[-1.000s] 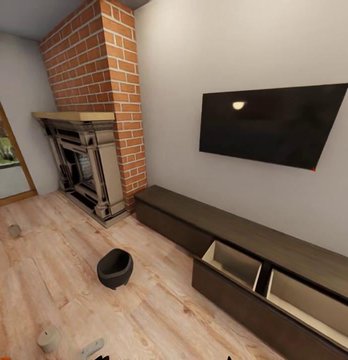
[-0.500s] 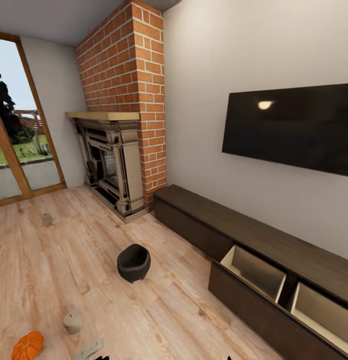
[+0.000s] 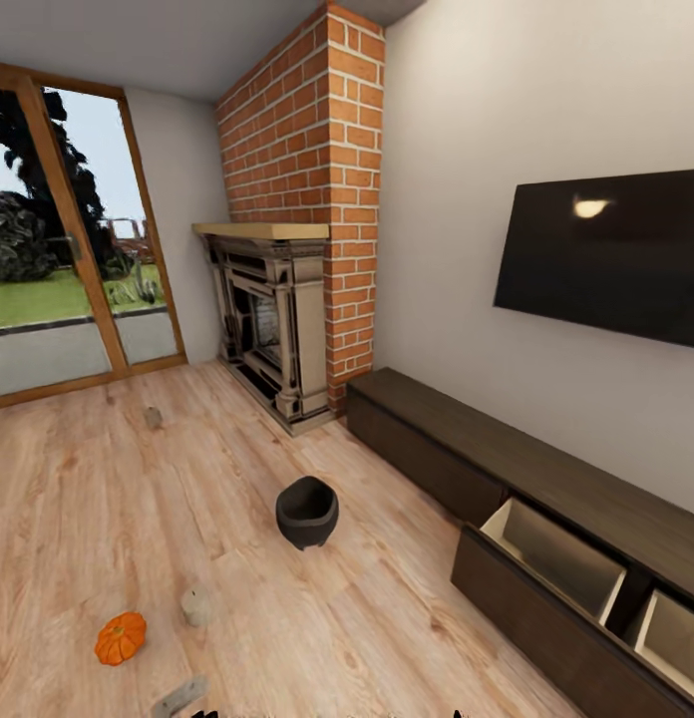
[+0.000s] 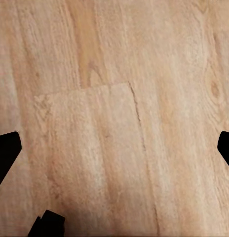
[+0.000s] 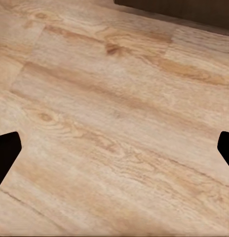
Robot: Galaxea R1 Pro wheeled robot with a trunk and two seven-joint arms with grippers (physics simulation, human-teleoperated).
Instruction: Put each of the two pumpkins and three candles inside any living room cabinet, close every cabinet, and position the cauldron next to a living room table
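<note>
Pumpkin (image 3: 121, 638) on floor (image 3: 78, 519), candle (image 3: 198, 605) just beside; second candle (image 3: 153, 417) near glass door (image 3: 68, 269). Cauldron (image 3: 307, 513) mid-floor. Cabinet (image 3: 546, 519) drawers pulled open — ready for loading. Both claws spread wide, empty, over bare planks.
</note>
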